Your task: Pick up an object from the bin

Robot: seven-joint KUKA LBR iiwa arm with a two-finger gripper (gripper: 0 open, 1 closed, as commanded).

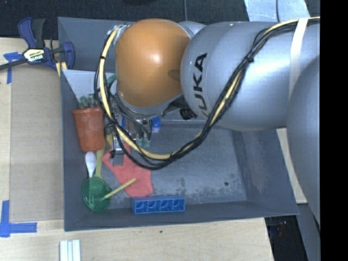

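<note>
My gripper (132,125) hangs under the arm's orange dome at the left side of the bin, low among the loose things. Just left of it lies a rust-brown cylinder (89,128), lengthwise along the left wall. Right below the gripper is a flat red piece (134,179), its upper corner reaching under the gripper. A white spoon-like piece (90,163) lies below the cylinder. I see nothing held in the gripper.
A green round cup (95,193) with a yellow stick (118,188) across it sits in the near left corner. A blue studded brick (159,205) lies along the front wall. The bin's sloping far wall looks pale in the far left corner. The arm covers the bin's far middle.
</note>
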